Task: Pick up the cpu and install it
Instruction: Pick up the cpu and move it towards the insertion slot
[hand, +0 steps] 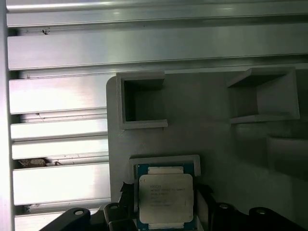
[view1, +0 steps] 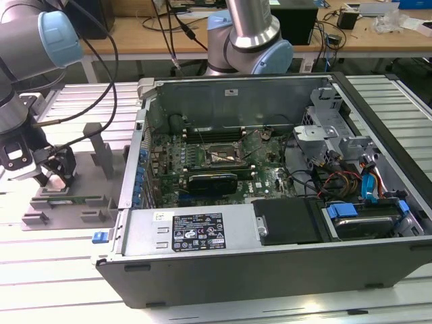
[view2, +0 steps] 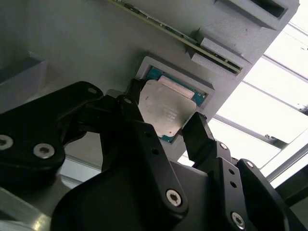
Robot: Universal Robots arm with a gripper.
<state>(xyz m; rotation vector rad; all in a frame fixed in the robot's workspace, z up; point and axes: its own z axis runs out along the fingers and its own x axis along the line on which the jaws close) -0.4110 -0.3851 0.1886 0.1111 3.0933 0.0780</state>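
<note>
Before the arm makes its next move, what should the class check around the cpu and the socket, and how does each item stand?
1. The cpu lies flat in its nest on the grey tray: ok.
2. The gripper is centred over the cpu: ok.
3. Firm hold on the cpu: no.
4. The computer case stands open above the socket: ok.
5. The socket is empty, with its latch raised: cannot tell.
</note>
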